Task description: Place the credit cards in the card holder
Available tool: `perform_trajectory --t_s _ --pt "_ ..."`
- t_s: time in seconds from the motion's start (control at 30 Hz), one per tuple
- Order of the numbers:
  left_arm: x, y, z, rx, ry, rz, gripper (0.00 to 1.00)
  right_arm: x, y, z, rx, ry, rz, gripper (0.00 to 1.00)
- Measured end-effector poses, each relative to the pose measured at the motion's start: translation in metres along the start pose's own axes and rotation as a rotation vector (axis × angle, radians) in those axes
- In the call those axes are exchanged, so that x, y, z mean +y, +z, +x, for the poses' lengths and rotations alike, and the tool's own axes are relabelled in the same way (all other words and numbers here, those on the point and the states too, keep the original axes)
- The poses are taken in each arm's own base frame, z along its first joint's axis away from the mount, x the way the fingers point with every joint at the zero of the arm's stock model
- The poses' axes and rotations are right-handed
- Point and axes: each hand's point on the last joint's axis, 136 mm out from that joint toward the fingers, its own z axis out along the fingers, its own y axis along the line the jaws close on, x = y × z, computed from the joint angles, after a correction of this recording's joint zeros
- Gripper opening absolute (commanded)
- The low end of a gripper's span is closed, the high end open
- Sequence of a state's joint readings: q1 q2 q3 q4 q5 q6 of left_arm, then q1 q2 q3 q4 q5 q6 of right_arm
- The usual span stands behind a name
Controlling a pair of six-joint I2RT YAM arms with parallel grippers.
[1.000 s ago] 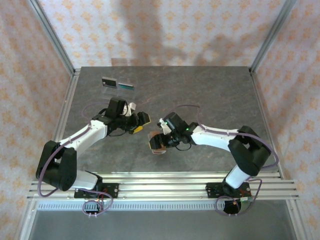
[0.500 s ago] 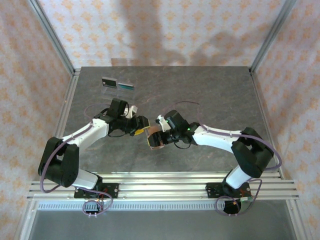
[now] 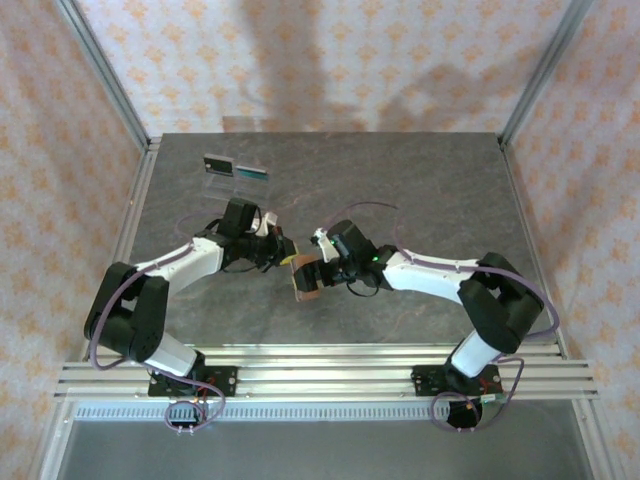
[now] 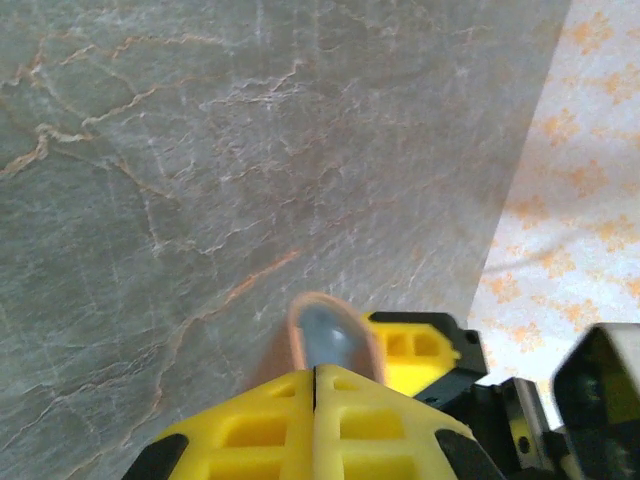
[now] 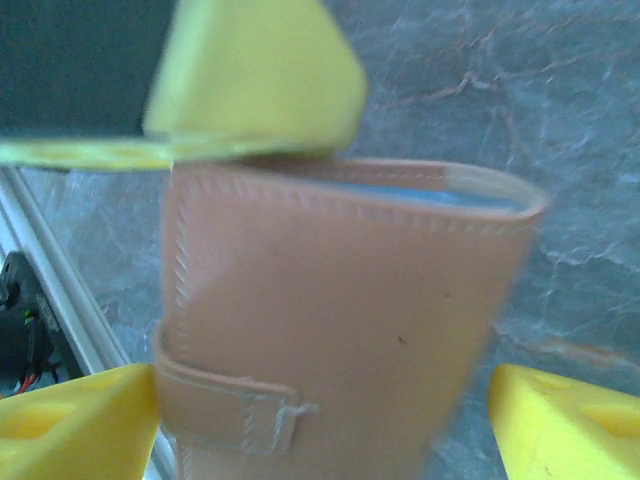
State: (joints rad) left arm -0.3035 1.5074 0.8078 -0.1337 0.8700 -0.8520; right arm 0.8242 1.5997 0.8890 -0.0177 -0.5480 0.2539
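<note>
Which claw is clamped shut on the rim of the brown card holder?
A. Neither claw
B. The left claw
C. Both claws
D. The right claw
B: the left claw has its yellow fingers pressed together on the rim of the card holder, while the right claw stands wide open on either side of it.

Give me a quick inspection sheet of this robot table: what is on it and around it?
Surface: grey marbled table, flat, no spills seen.
Job's things: black card and teal card lie side by side at the far left; tan card holder sits mid-table between the two grippers.
Clutter: nothing seen.
Grippers: left gripper shut, seemingly pinching the card holder's rim; right gripper open, its fingers straddling the card holder.
Cables: thin purple cables loop along both arms, none snagged.
Surroundings: flower-patterned walls, metal rail at the near edge.
</note>
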Motion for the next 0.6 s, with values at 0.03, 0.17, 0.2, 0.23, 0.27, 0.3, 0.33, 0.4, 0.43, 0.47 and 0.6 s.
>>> perform_trajectory --t_s 0.03,0.17,0.2,0.23,0.27,0.3,0.33,0.4,0.43,0.47,0.6 --pt "0.001 0.000 0.000 -0.002 -0.004 -0.014 0.00 -0.003 0.000 -0.002 -0.013 -0.006 0.017 0.93" --pt "0.008 -0.003 -0.005 -0.033 -0.034 -0.069 0.00 -0.014 -0.010 -0.009 -0.061 -0.033 0.099 0.99" --pt "0.011 -0.004 -0.006 -0.046 -0.050 -0.083 0.00 -0.014 -0.017 -0.011 -0.078 -0.042 0.113 1.00" --pt "0.012 -0.005 -0.007 -0.060 -0.067 -0.092 0.00 -0.013 -0.024 -0.011 -0.091 -0.052 0.124 1.00" --pt "0.014 -0.007 -0.008 -0.078 -0.087 -0.101 0.00 -0.010 -0.031 -0.012 -0.107 -0.066 0.136 1.00" --pt "0.016 -0.009 -0.009 -0.094 -0.106 -0.106 0.00 -0.004 -0.038 -0.011 -0.120 -0.081 0.145 0.99" --pt "0.018 -0.011 -0.009 -0.110 -0.126 -0.111 0.00 0.002 -0.042 -0.010 -0.129 -0.096 0.150 0.98" --pt "0.022 -0.015 -0.009 -0.143 -0.165 -0.120 0.00 0.017 -0.043 -0.004 -0.126 -0.108 0.150 0.93" --pt "0.023 -0.018 -0.009 -0.159 -0.183 -0.124 0.00 0.024 -0.040 0.000 -0.117 -0.104 0.147 0.92" --pt "0.024 -0.020 -0.011 -0.179 -0.199 -0.127 0.00 0.028 -0.036 0.005 -0.103 -0.095 0.150 0.92" --pt "0.025 -0.030 -0.016 -0.252 -0.253 -0.132 0.00 0.037 -0.010 0.024 -0.044 -0.058 0.204 0.88"
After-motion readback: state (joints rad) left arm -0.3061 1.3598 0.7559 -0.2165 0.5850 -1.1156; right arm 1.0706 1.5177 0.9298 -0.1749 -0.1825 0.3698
